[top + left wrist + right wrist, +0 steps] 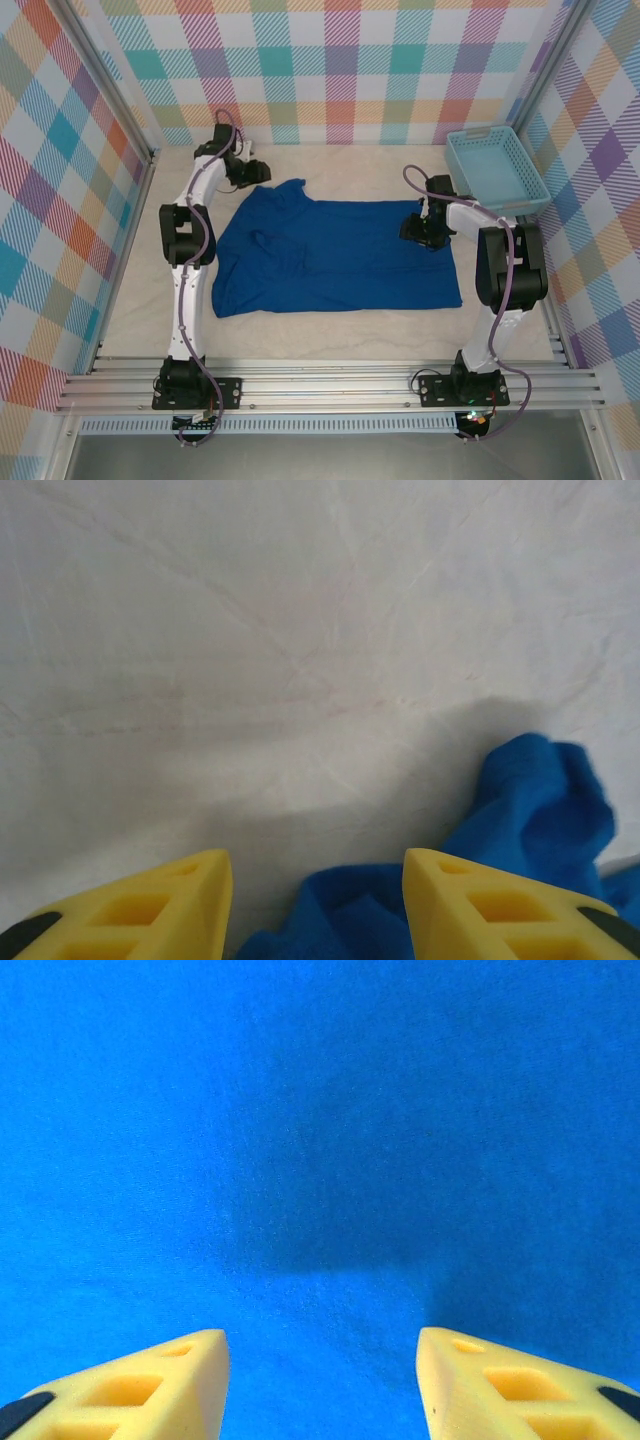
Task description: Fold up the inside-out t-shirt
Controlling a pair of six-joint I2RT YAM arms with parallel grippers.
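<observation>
Royal-blue soft cloth t-shirt (340, 255) lies flat across the pale bench (330, 335), smooth on the right, rumpled on the left. Left jaws spread beside its bunched far-left corner; right jaws spread over its right edge.

Table (330, 330), pale cream covering, faintly creased: two items lying on it.
One royal-blue t-shirt (340, 255), spread mostly flat across the middle, its far left corner bunched and rumpled. One light-blue lattice basket (495, 168), at the far right corner, near the shirt's far right end. Bare covering shows along the near edge and the left side.
</observation>
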